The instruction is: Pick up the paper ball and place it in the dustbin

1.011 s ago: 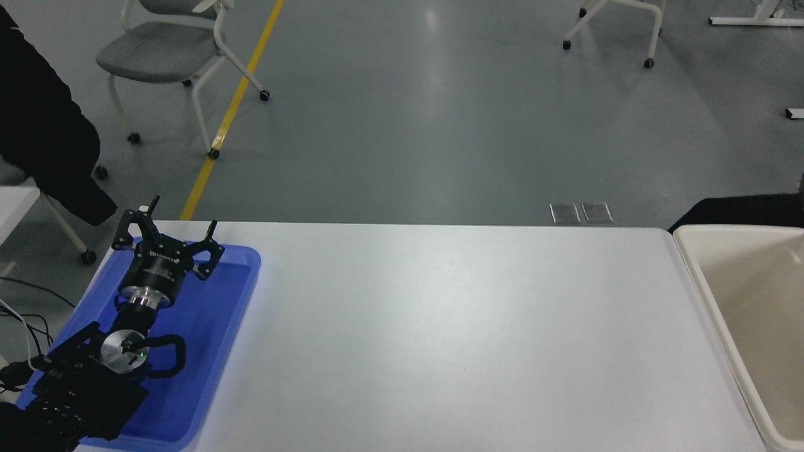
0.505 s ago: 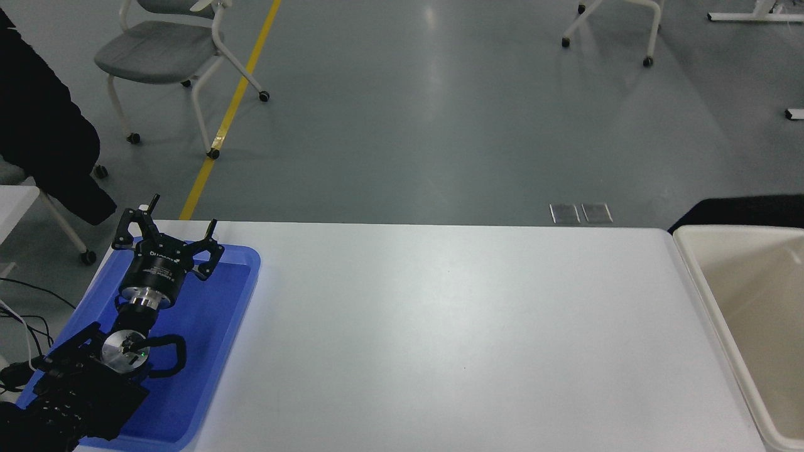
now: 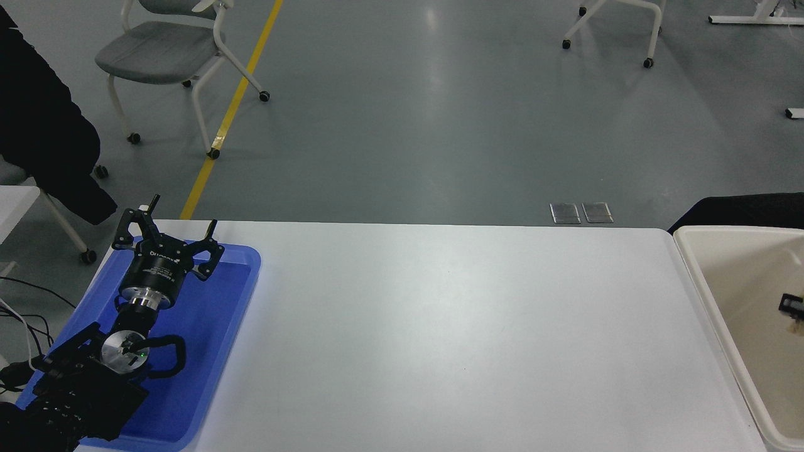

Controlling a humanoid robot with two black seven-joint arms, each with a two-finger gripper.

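Observation:
The cream-white dustbin (image 3: 698,276) stands at the table's right end, cut off by the picture's edge. A small black part of my right gripper (image 3: 791,304) pokes in from the right edge over the dustbin's inside. A tiny tan bit (image 3: 796,324) shows just under it; too little shows to tell whether it is the paper ball. No paper ball lies on the table. My left gripper (image 3: 182,216) is open and empty, parked over the blue tray at the lower left.
A shallow blue tray (image 3: 242,263) lies at the table's left end under the left arm. A dark coat (image 3: 44,138) hangs at the far left. Chairs (image 3: 163,53) stand on the floor beyond the table.
The black part of my right gripper has come into view at the right edge over the dustbin; it was out of view before. The left arm has not moved.

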